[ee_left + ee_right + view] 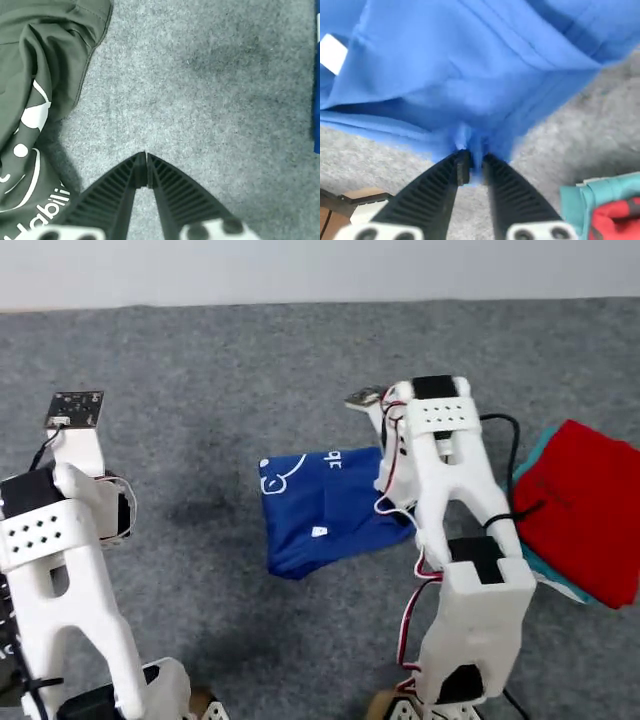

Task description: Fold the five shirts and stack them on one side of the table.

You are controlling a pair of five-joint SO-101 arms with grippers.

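A blue shirt lies partly folded in the middle of the grey table, with white print at its far edge. My right gripper is shut on the blue shirt's right edge, pinching a bunch of cloth. In the high view the right arm covers that edge. A folded red shirt rests on a teal one at the table's right side. My left gripper is shut with nothing in it, over bare carpet beside a crumpled dark green shirt with white print.
The grey carpeted table has open room at the back and centre left. The left arm stands at the left front. The teal and red stack lies close to the right gripper.
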